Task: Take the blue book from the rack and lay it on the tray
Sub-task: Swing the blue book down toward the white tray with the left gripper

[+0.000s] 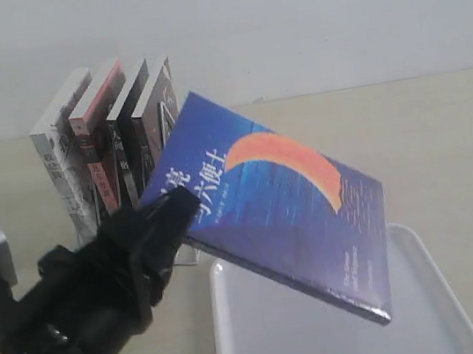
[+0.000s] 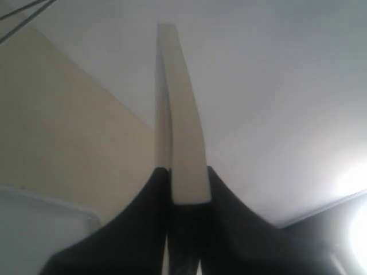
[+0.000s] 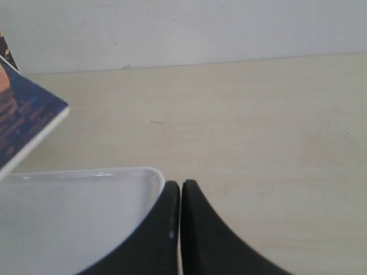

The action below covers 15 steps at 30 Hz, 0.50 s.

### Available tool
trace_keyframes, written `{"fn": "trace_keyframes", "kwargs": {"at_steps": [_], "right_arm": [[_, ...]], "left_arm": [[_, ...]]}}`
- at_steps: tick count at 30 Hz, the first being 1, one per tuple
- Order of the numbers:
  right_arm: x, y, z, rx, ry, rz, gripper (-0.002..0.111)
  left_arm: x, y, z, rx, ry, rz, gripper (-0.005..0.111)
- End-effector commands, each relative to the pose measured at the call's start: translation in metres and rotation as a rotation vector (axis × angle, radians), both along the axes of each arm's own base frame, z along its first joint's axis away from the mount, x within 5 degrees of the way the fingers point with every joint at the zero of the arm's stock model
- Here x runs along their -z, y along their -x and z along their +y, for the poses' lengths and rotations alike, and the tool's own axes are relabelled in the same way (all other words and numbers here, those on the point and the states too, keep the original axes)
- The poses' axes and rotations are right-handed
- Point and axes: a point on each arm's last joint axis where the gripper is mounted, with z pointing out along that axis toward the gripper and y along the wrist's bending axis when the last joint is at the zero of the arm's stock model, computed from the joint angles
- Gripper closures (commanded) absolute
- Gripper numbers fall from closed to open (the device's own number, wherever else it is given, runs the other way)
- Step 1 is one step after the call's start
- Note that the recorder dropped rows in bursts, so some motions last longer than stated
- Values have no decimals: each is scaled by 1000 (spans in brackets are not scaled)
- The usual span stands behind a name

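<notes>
The blue book [image 1: 286, 210], deep blue with an orange-red crescent, hangs tilted in the air above the white tray [image 1: 423, 260]. My left gripper [image 1: 177, 211] is shut on its near-left corner. In the left wrist view the book's cream page edge [image 2: 182, 132] runs straight out from between the black fingers [image 2: 137, 229], where the left gripper [image 2: 187, 186] clamps it. The white wire rack [image 1: 186, 254] is mostly hidden behind my arm. My right gripper [image 3: 180, 186] is shut and empty beside the tray's corner [image 3: 150, 175]; a corner of the book [image 3: 26, 117] shows there.
Several books [image 1: 110, 133] stand upright in the rack at the back left. The pale wooden table [image 1: 444, 137] stretches to the right, ending at a white wall [image 1: 301, 16].
</notes>
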Motion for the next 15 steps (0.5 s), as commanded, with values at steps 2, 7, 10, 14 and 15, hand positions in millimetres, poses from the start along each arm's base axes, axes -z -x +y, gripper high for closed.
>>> {"fn": "trace_keyframes", "kwargs": {"at_steps": [2,7,10,14,15], "right_arm": [[-1,0,-1,8,2,-15,108],[-1,0,-1,8,2,-15,108],[-1,0,-1,8,2,-15,108],[-1,0,-1,8,2,-15,108],[-1,0,-1,8,2,-15,108]], "left_arm": [[9,0,-17,-39,14,15,102],[20,-1,-39,-16,-13,26,102],[28,-5,-48,-27,-28,36,102],[37,-8,-48,-72,-42,67,102],[40,-9,-47,-85,-41,80,102]]}}
